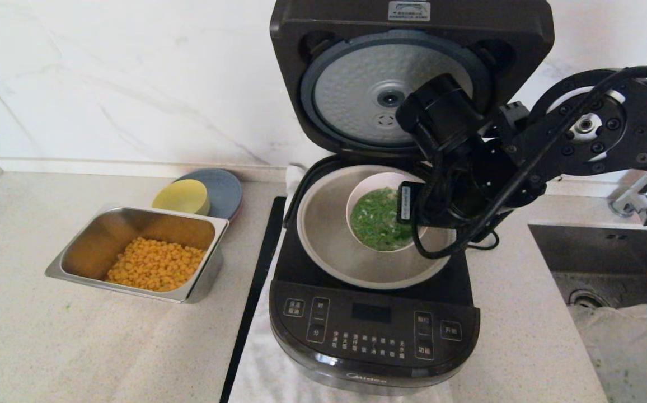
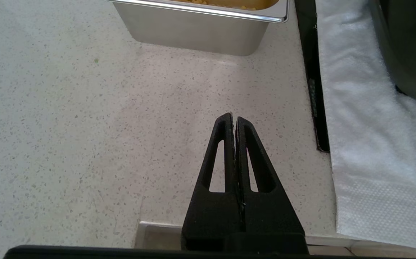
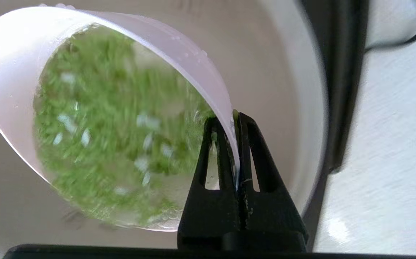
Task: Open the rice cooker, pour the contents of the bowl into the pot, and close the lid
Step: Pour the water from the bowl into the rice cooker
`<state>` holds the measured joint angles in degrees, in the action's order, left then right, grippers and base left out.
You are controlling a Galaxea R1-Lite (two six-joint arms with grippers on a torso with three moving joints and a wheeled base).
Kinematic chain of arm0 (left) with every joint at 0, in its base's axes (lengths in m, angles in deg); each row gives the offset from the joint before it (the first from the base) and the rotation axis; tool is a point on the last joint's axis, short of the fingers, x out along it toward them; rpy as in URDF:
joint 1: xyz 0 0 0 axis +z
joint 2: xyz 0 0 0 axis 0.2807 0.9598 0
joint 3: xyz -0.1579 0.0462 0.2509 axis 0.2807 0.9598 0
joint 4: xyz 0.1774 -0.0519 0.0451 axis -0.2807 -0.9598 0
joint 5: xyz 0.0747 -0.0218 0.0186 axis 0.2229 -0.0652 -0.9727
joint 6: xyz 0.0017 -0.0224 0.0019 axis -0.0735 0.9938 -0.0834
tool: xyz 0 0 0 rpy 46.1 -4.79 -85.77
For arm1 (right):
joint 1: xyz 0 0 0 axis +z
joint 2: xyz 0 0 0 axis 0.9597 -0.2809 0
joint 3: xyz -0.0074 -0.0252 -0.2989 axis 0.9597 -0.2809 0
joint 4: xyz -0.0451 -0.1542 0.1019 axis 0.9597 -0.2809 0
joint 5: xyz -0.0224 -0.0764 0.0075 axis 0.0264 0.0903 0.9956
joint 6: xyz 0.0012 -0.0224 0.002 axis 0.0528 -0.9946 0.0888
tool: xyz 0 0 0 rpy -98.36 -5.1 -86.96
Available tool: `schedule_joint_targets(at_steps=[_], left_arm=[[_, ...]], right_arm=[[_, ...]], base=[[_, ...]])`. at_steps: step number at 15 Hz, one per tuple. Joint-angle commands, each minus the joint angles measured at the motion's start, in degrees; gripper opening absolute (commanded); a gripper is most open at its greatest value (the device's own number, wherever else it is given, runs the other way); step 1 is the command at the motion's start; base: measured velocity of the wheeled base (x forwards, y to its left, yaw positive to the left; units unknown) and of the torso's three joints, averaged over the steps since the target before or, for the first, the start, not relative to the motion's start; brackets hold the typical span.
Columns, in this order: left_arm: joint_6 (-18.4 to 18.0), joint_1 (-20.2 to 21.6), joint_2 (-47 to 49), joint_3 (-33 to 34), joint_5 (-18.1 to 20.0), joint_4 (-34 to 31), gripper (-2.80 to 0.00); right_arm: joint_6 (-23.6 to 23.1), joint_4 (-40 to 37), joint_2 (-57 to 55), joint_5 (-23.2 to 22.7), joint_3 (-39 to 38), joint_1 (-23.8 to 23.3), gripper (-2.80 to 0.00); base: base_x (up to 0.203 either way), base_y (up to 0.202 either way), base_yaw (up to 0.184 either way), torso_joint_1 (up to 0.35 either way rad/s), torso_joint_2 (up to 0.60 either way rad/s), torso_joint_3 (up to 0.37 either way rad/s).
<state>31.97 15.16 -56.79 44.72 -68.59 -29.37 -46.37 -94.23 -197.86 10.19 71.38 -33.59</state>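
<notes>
A steel tray (image 1: 211, 263) holding yellow corn kernels (image 1: 155, 264) is sitting on the speckled tabletop (image 1: 49, 347). Behind it, a yellow bowl (image 1: 181, 196) is resting on a grey-blue plate (image 1: 224, 190). A white towel (image 2: 366, 136) is lying beside a black strip (image 1: 256, 291), and a sink (image 1: 609, 263) is occupying the far right.

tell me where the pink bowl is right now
The bowl hangs over the open pot, pinched at its rim by the right gripper.

Bowl (image 1: 376, 215) above the pot (image 1: 329, 246), tray (image 1: 136, 254) left.

Marble wall (image 1: 105, 84), speckled counter (image 1: 49, 347), steel sink (image 1: 609, 263)
</notes>
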Motion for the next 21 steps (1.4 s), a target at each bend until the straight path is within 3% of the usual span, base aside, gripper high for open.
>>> schedule_joint_targets(at_steps=[1,6,12,15,21], left_arm=[[0.0,0.0,0.0,0.0,0.0,0.0,-2.8],[0.0,0.0,0.0,0.0,0.0,0.0,-2.8],[0.0,0.0,0.0,0.0,0.0,0.0,-2.8],[0.0,0.0,0.0,0.0,0.0,0.0,-2.8],[0.0,0.0,0.0,0.0,0.0,0.0,-2.8]], right_arm=[[-2.0,1.1,0.3,2.7,-0.2,1.3,-2.8],[-8.4,3.5,0.2,11.3,-0.1,5.0,-2.8],[-11.5,6.1,-0.4,19.9,-0.1,7.7,-2.8],[-13.3,10.6,-0.8,24.5,-1.9,8.9,-2.8],[-14.4,23.9,1.9,27.9,-11.2,11.0,-2.8]], base=[[0.0,0.0,0.0,0.0,0.0,0.0],[0.0,0.0,0.0,0.0,0.0,0.0],[0.0,0.0,0.0,0.0,0.0,0.0],[0.0,0.0,0.0,0.0,0.0,0.0],[0.0,0.0,0.0,0.0,0.0,0.0]])
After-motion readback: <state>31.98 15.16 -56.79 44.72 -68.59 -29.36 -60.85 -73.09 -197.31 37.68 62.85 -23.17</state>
